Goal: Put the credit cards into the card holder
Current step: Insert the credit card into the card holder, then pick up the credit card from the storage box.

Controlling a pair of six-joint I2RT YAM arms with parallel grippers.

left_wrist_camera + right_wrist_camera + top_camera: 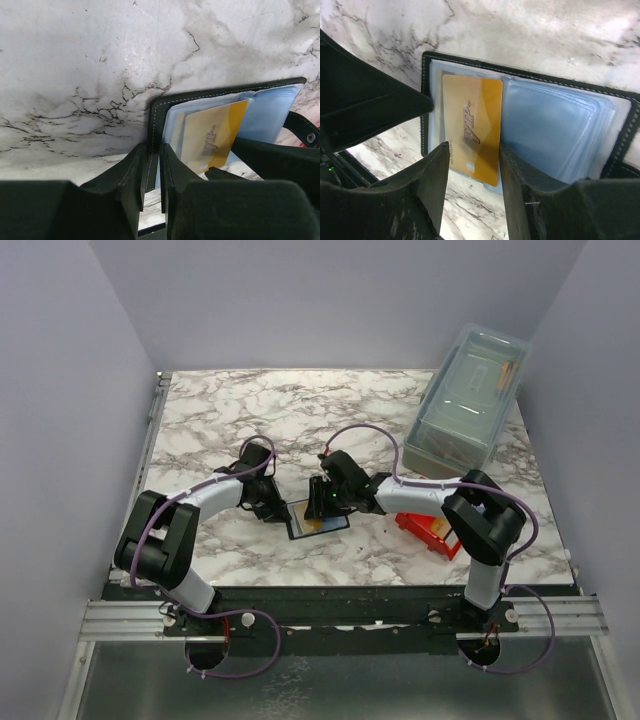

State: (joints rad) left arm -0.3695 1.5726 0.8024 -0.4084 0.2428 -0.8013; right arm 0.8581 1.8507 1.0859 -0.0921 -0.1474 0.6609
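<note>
The black card holder (340, 524) lies open on the marble table, its pale blue sleeves (555, 125) facing up. My left gripper (283, 512) is shut on the holder's black stitched left edge (153, 125), with the jaws pinching it in the left wrist view (153, 162). An orange-gold credit card (470, 120) marked "VIP" sits partly inside the left sleeve. My right gripper (474, 165) spans the card's width, a finger against each long edge. The card also shows in the left wrist view (215, 130).
A red bin (430, 530) sits just right of the holder, under my right forearm. A clear lidded box (470, 400) stands at the back right. The table edge runs along the bottom, by the arm bases.
</note>
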